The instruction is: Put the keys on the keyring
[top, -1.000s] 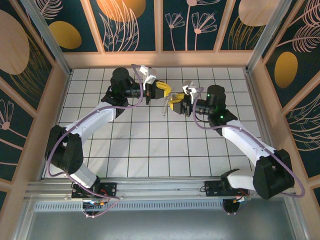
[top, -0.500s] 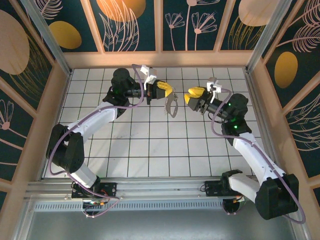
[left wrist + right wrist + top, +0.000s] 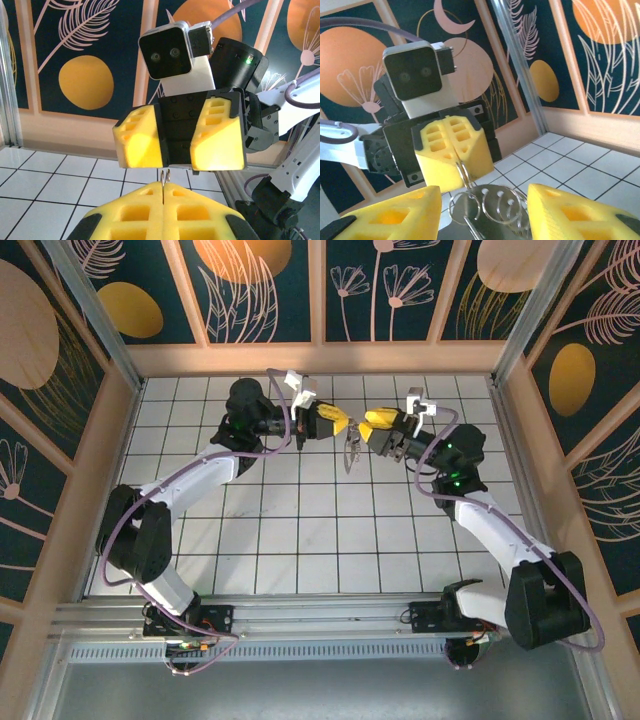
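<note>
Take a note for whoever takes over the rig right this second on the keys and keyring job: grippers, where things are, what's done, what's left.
Left gripper: shut on the keyring, holding it in the air over the far middle tiles with its loops dangling below the fingers.
Right gripper: open and holding nothing. It faces the left gripper at close range.
Keys: a flat silver piece hangs among the loops and is likely a key. I cannot tell whether it is threaded on.
Done: the ring is lifted and presented.
Left: check what is threaded, then add any remaining keys.
</note>
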### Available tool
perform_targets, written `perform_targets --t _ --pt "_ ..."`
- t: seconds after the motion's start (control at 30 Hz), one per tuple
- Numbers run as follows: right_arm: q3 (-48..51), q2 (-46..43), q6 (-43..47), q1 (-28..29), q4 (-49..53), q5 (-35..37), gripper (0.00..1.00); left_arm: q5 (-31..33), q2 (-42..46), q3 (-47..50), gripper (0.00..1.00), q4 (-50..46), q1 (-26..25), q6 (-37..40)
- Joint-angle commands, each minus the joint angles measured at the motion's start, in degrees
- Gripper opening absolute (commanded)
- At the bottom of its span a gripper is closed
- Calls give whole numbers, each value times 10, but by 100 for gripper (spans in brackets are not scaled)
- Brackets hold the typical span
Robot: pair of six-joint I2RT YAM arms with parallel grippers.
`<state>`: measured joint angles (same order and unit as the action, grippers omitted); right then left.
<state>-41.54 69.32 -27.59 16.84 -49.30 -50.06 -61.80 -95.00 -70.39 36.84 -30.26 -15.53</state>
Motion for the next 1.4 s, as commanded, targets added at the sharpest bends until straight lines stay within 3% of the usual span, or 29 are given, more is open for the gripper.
perform_targets --t 0.0,0.33,0.5,0.7,0.87,1.17,1.2,1.23,1.37 --pt "-25 15 -13 12 -58 -21 49 -15 -6 -7 0 30 -6 -11" --pt "-29 39 -19 19 -75 -25 45 -13 -4 -11 0 30 -10 -11" --pt "-27 41 -21 21 -78 -32 30 -10 -4 -12 0 29 -11 -9" --pt "-23 40 -18 22 -78 -43 1 -7 -6 -13 0 28 -11 -8" --pt "-20 40 -12 22 -78 -34 0 10 -6 -15 0 15 -11 -3" --pt "-23 47 20 5 -30 19 0 83 11 -41 57 -85 -10 71" --pt "-24 50 24 0 -23 18 0 95 14 -41 73 -93 -9 79" --pt "-26 53 24 -3 -19 16 0 102 15 -42 98 -98 -9 83" --pt "-39 64 24 -18 -5 2 0 139 13 -57 99 -133 -7 97"
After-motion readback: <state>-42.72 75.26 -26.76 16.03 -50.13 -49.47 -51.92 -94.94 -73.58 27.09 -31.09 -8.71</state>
